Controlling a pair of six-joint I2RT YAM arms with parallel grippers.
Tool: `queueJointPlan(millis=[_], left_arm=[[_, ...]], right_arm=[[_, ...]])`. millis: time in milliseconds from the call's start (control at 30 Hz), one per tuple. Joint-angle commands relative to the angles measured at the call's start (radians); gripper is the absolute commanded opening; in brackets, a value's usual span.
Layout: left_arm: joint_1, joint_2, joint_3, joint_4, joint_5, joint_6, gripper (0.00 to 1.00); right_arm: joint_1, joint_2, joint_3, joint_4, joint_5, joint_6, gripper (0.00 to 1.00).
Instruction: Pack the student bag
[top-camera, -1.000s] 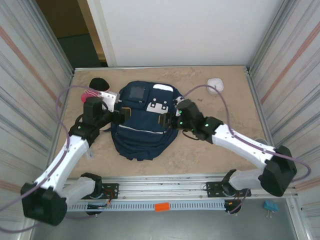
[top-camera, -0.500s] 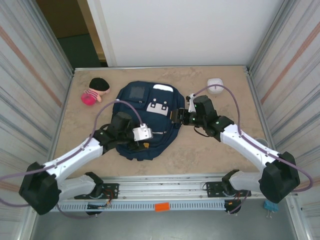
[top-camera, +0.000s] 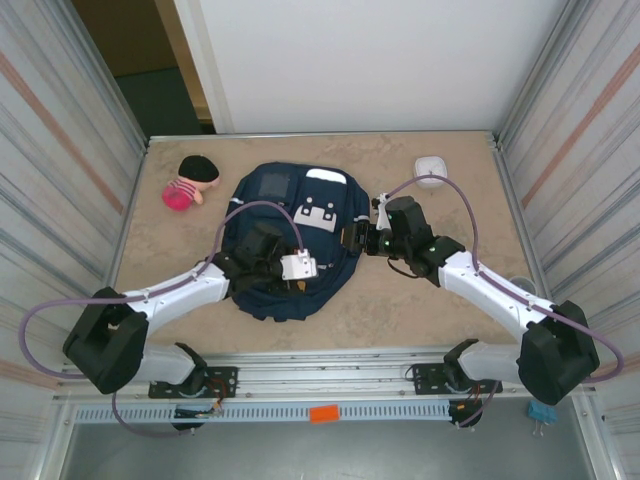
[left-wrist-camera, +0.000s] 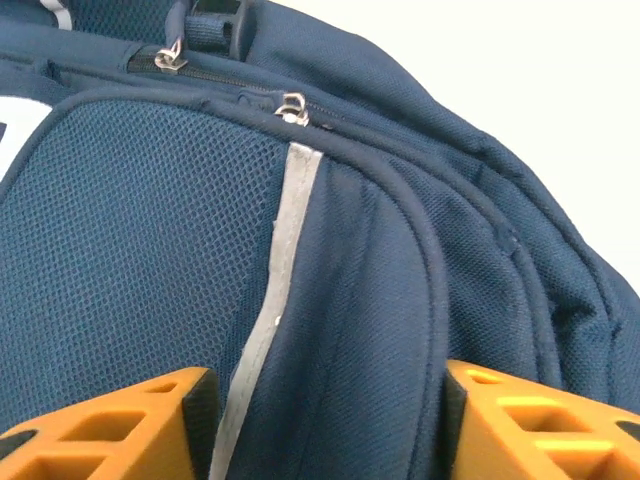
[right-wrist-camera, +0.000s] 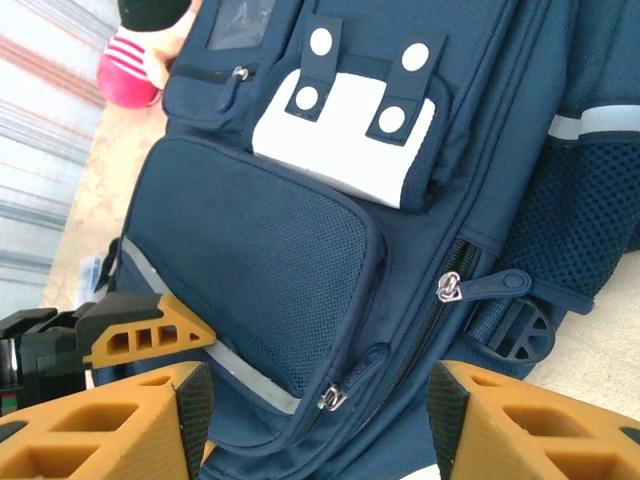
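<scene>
The student bag (top-camera: 300, 215) lies flat mid-table, navy with a white patch (right-wrist-camera: 345, 150) on its front pocket and a grey stripe (left-wrist-camera: 275, 280). My left gripper (top-camera: 270, 265) presses down on the bag's lower front. Its jaws (left-wrist-camera: 328, 420) stand apart astride a raised fold of navy fabric beside the stripe, the pads close to it on both sides. At the bag's right edge, my right gripper (top-camera: 356, 237) hovers open (right-wrist-camera: 320, 420) above the front pocket's zipper pull (right-wrist-camera: 335, 395), holding nothing. An orange finger of the left gripper (right-wrist-camera: 150, 330) appears in the right wrist view.
A small doll (top-camera: 188, 180) with a black cap and pink clothes lies at the back left of the table. A white round object (top-camera: 431, 168) sits at the back right. Metal walls close in on both sides. The main zipper pull (right-wrist-camera: 480, 285) lies by the bag's buckle.
My left arm has swung from the bag's left edge onto its lower front, and its jaws have narrowed. The right gripper drew back slightly to the bag's right edge.
</scene>
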Motion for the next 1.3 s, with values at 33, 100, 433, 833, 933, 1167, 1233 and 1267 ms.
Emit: queueJointPlan(millis=[33,100,433,833,933,1167,1233,1267], left_arm=[[0.0,-0.008,0.012,0.074,-0.058,-0.025,0.34],[0.007,-0.027,0.015,0.06,-0.024,-0.041,0.11],[0.258,-0.201,-0.037,0.04,0.522,-0.152,0.0],[0.366,-0.228,-0.035,-0.002,0.7,-0.13,0.0],[0.369,-0.224,-0.034,-0.003,0.703,-0.129,0.0],[0.374,-0.227,-0.05,0.056,0.664,-0.161,0.0],[0.373,-0.221,-0.05,0.068,0.651,-0.167,0.0],[0.374,-0.219,-0.053,0.074,0.645,-0.168,0.0]], right_arm=[[-0.004,-0.016,-0.017,0.031,-0.007,-0.004,0.6],[-0.009,-0.011,-0.022,0.048,-0.023,-0.009,0.6],[-0.03,0.134,0.027,0.177,-0.285,-0.035,0.63],[0.013,0.313,0.16,0.208,-0.353,-0.095,0.69],[0.025,0.352,0.193,0.199,-0.381,-0.104,0.69],[0.05,0.363,0.162,0.184,-0.477,-0.093,0.62],[0.056,0.347,0.151,0.172,-0.504,-0.096,0.6],[0.059,0.339,0.15,0.164,-0.513,-0.098,0.59]])
